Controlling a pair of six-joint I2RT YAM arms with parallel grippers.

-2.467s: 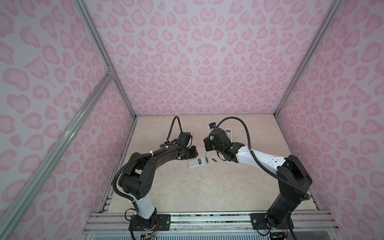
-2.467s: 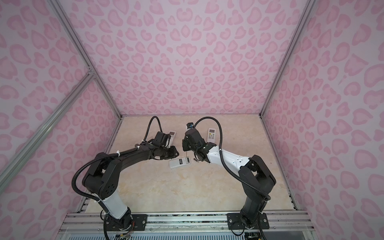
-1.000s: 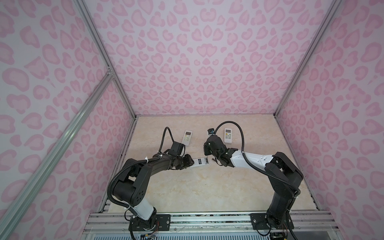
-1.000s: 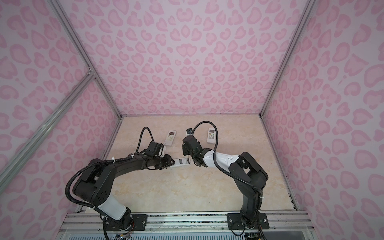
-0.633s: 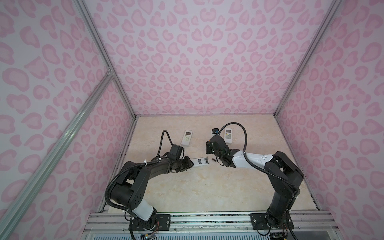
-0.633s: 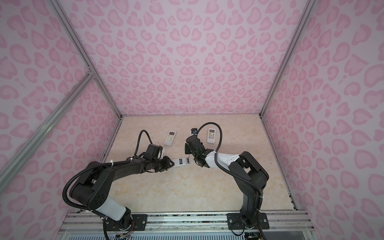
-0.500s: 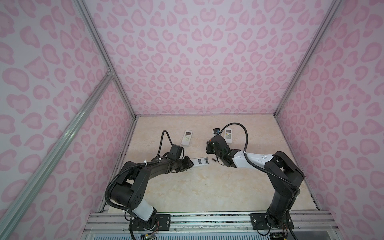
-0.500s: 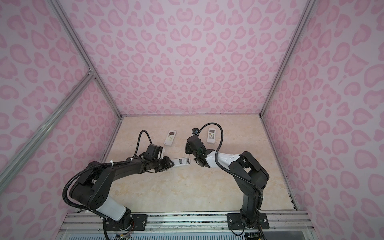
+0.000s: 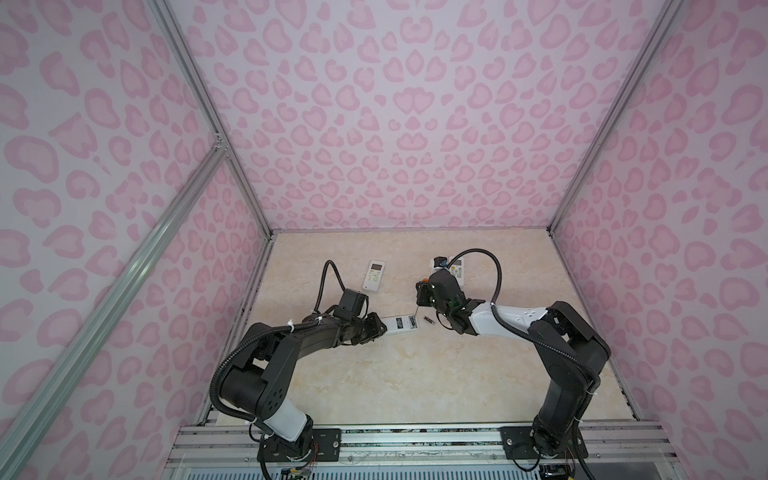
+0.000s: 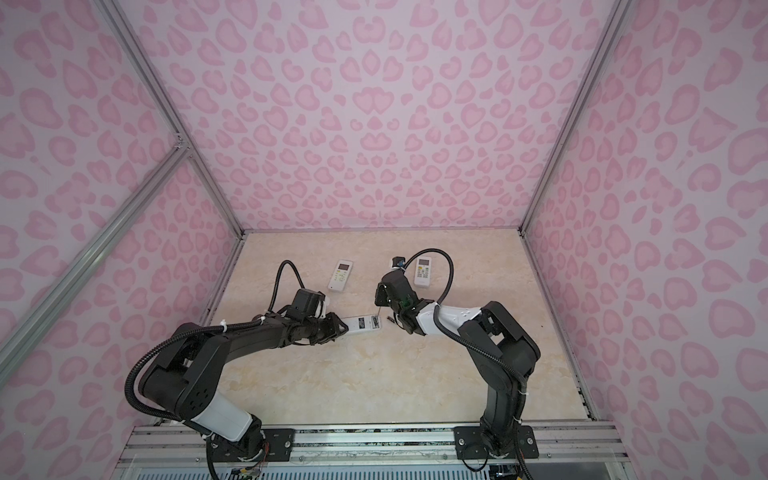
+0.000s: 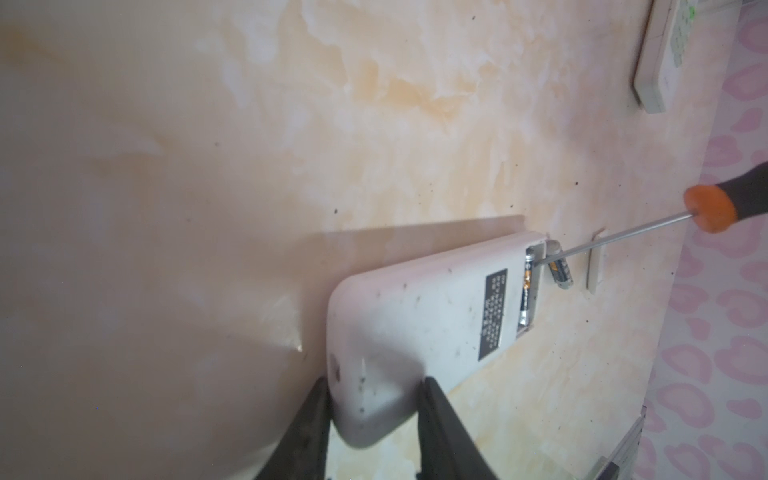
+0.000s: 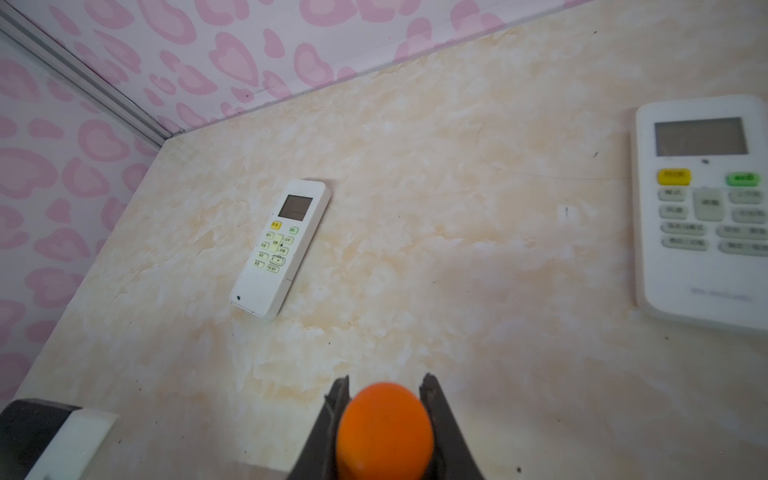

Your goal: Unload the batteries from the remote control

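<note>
A white remote control (image 11: 415,316) lies face down on the table, its battery bay uncovered. My left gripper (image 11: 374,382) is part open around its near end (image 9: 401,324) (image 10: 363,323). One black-and-gold battery (image 11: 527,286) sits in the bay. A second battery (image 11: 560,270) lies loose on the table just past that end (image 9: 428,320) (image 10: 390,319). My right gripper (image 12: 386,380) (image 9: 423,291) is shut on an orange-and-black screwdriver (image 12: 384,428). The screwdriver's shaft (image 11: 623,239) slants down, its tip at the bay's top corner.
A small white cover (image 11: 596,266) lies beside the loose battery. Two more white remotes lie face up farther back: one (image 9: 375,275) (image 12: 282,247) behind the left arm, the other (image 9: 457,268) (image 12: 702,208) behind the right wrist. Pink walls enclose the table.
My left gripper's jaws have come down around the remote's end. The right gripper with the screwdriver has come down and shifted slightly right, its tip staying at the bay.
</note>
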